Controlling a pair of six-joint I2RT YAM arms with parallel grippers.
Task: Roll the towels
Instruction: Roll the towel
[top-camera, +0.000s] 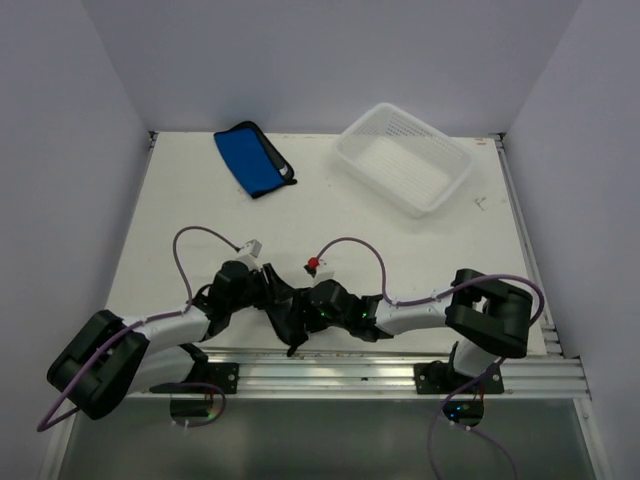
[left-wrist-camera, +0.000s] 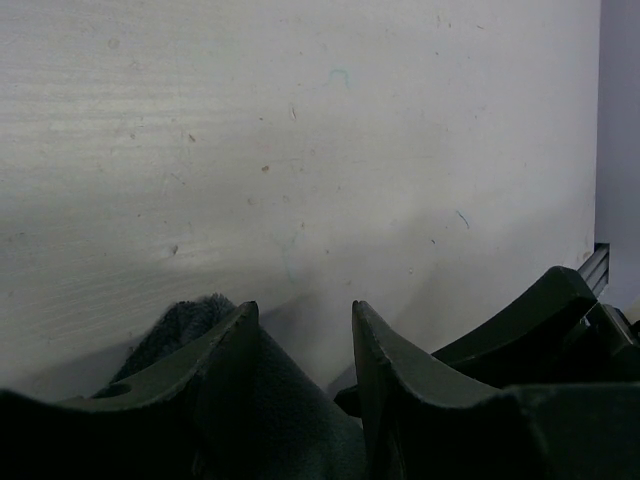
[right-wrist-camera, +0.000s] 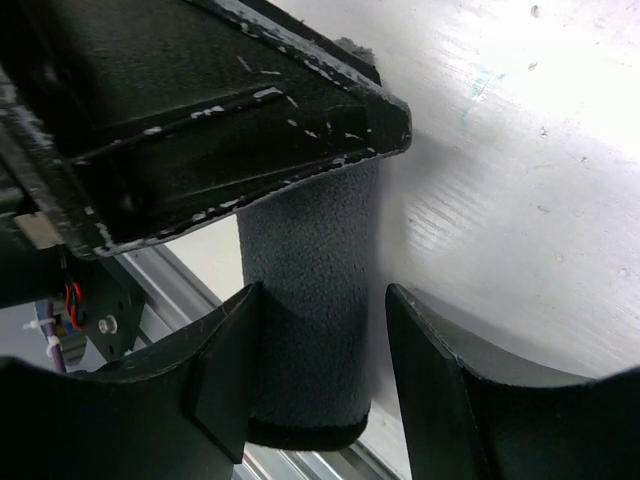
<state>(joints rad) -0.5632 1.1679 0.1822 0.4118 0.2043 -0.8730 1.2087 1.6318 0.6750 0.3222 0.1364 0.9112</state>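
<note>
**Writing and labels.** Any marks on the arms and on the two towels are too small or too blurred to read.

**Task items.** The dark towel (right-wrist-camera: 312, 270) is a short, tight roll at the lower centre of the top view, close to the near edge of the surface (top-camera: 200, 210), where both arms meet. The blue towel (top-camera: 250, 160), edged in black, lies folded flat at the upper left of the top view, well apart from both arms. It is not in the white basket (top-camera: 384, 185), which stands at the upper right.

**Right gripper** (right-wrist-camera: 325, 295). The jaws stand partly open and straddle the dark roll, which runs up the frame between them. The finger at lower left (right-wrist-camera: 225, 370) lies against the roll. A thin strip of pale surface shows between the roll and the other finger, so the roll is not clamped.

**Left gripper** (left-wrist-camera: 302, 310). It crosses the far end of the roll, filling the upper left of the right wrist view. In its own view dark cloth fills the lower part of the gap between the fingers and bulges out to the left. Bare surface shows between the tips. Whether the jaws pinch the cloth or merely rest about it cannot be told.
</note>
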